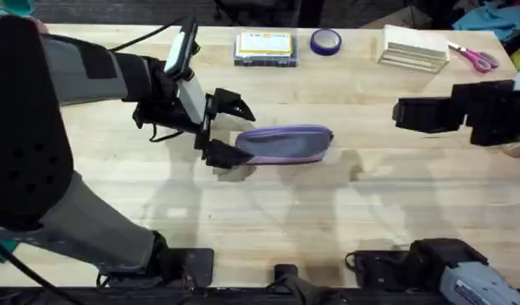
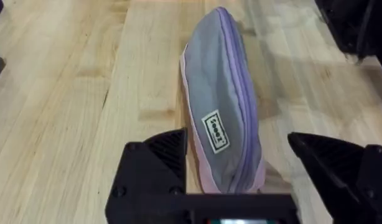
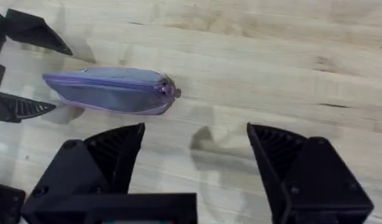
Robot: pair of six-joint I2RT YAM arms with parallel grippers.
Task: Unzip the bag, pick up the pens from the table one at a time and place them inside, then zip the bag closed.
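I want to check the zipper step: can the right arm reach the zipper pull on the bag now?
Probably yes. The bag lies with its pull end toward the right tool, which is open, with bare table between. The left tool, open, straddles the other end.

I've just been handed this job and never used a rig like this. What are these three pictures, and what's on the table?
Two robot arms work at a wooden table. The overhead picture looks down from above their bases. The other two pictures come from cameras on each wrist, with that arm's own black fingers at the bottom edge.

The left gripper is open, its fingers on either side of one end of the bag, not closed on it. The right gripper is open and apart from the bag, holding nothing.

The bag's zipper looks closed. Along the far edge lie a clear box, a tape roll and scissors.
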